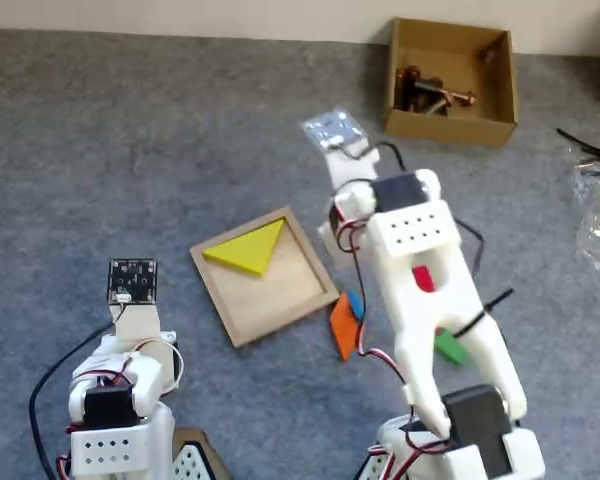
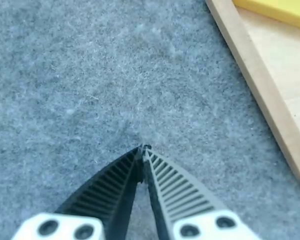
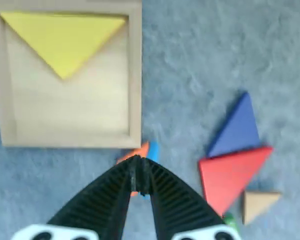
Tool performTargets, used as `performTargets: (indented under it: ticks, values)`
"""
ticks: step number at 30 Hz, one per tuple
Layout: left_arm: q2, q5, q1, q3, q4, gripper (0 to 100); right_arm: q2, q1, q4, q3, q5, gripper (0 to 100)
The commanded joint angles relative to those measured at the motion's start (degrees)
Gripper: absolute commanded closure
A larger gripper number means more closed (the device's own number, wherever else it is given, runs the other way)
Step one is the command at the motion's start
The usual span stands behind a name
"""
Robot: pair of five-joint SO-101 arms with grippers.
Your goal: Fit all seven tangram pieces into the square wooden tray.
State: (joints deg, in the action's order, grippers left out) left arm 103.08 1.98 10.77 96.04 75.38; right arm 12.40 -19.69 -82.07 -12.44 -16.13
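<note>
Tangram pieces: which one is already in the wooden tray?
The yellow triangle; it alone lies inside the tray, the rest on the carpet.

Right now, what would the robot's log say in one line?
tray: yellow triangle inside | left gripper: shut, over carpet beside tray | right gripper: shut, above orange piece by tray | outside: red triangle, blue triangle

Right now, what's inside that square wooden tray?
One yellow triangle lies flat inside the tray, its long side along one wall. The rest of the tray's floor is bare wood. The wood beneath the triangle is covered, so it cannot be seen.
</note>
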Motion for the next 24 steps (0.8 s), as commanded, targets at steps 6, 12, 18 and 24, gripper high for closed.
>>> performTargets:
  ticks: [6,12,18,24]
  values:
    - [-0.4,0.18,0.48,1.19,0.44,100,4.97,6.2,-2.86,-6.73,-5.8,98.8]
    - [-0.4,0.18,0.48,1.19,0.44,100,4.97,6.37,0.75,-14.55,-8.44,98.8]
    - [-0.4,0.18,0.48,1.19,0.44,100,4.97,6.37,5.05,-19.74,-8.44,90.8]
    - [-0.4,0.18,0.48,1.19,0.44,100,5.05,6.64,4.97,-19.65,-8.26,89.6]
